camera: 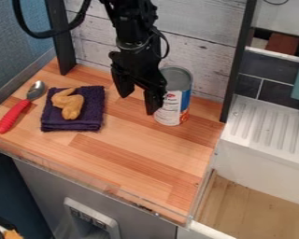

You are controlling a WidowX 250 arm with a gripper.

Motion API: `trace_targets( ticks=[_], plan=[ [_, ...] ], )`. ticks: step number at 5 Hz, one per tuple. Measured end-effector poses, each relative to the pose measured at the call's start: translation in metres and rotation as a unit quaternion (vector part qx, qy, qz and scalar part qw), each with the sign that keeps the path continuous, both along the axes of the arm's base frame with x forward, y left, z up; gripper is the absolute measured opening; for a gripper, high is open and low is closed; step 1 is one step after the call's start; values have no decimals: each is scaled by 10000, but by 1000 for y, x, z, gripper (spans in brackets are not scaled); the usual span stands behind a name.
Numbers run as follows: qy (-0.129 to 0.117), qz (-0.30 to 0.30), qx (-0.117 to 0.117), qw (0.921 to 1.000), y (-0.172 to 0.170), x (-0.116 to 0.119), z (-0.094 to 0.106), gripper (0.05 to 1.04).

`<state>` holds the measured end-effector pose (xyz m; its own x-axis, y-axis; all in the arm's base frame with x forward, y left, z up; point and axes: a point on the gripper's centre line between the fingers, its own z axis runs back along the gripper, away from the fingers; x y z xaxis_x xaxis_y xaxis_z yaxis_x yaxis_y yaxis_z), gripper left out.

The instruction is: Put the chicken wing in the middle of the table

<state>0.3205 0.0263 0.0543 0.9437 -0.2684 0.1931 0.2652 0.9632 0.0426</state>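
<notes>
"Where is the wing (69, 104)?"

"It lies on the cloth (93, 120), which is dark purple, folded into a pad and set on the left part of the table (124, 156) in the camera view. The middle of the table is off to the right of it."

"And the gripper (138, 103)?"

"It hangs over the back part of the table, pointing down, to the right of the cloth and well apart from the wing. Its fingers (154, 101) are spread, with wood showing between them, and they grasp nothing."

"Is it close to anything?"

"To the can (171, 110), yes. The can stands upright just beside the right-hand finger, which hides a bit of its left side. Whether the two touch, the view does not settle."

"What lies on the other side of the cloth?"

"The spoon (13, 115), red in the handle, with its metal bowl towards the back and its handle slanting down to the front left. It is near the cloth but apart from it."

"And past the table?"

"At the right is the sink (258, 205), with a ridged white drainboard (264, 126) behind it. Pale planks (205, 60) make the wall at the back."
</notes>
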Motion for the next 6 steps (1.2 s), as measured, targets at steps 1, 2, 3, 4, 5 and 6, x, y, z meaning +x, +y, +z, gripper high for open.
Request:
trace_targets(
  ticks=[1, 2, 3, 4, 5, 6],
  plan=[
    [145, 7, -16, 9999, 0, -3, -9, 1001],
    [231, 302, -13, 9993, 17, -8, -10, 1001],
    [289, 696, 141, 9971, 43, -14, -12, 1001],
    [422, 1081, 364, 9926, 65, -22, -10, 1001],
    [317, 1426, 579, 9876, 83, -23, -8, 1001],
    [357, 1774, 713, 9809, 101, -20, -15, 1001]
  ],
)
